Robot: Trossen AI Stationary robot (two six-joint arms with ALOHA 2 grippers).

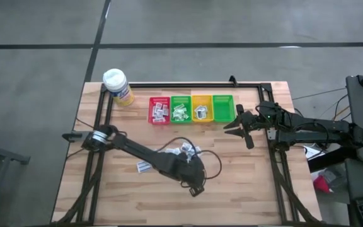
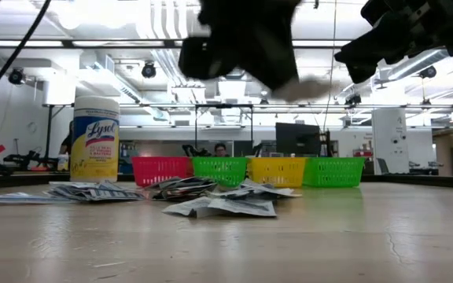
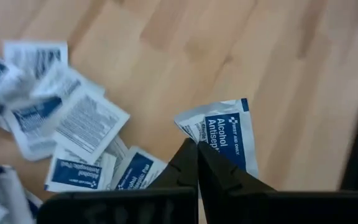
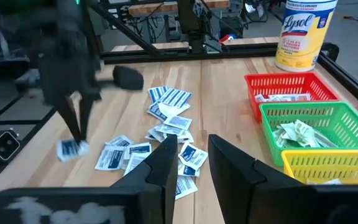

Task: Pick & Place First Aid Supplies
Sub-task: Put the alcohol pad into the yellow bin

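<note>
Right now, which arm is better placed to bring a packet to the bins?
The left. Its end effector is shut on an alcohol packet lifted off the table. The right end effector is open and empty beside the green bin.

Left tool [image 4: 74, 138] pinches a sachet [image 4: 71, 148] beside scattered sachets [image 4: 163, 134].

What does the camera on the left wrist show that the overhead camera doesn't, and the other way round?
Only the left wrist view shows the print: the left gripper is shut on a blue-and-white sachet reading "Alcohol Antiseptic".

Only the high view shows the layout: the right gripper, open, by the four bins, and the yellow bottle in the table's corner.

Both show the loose pile of sachets on the wooden table.
</note>
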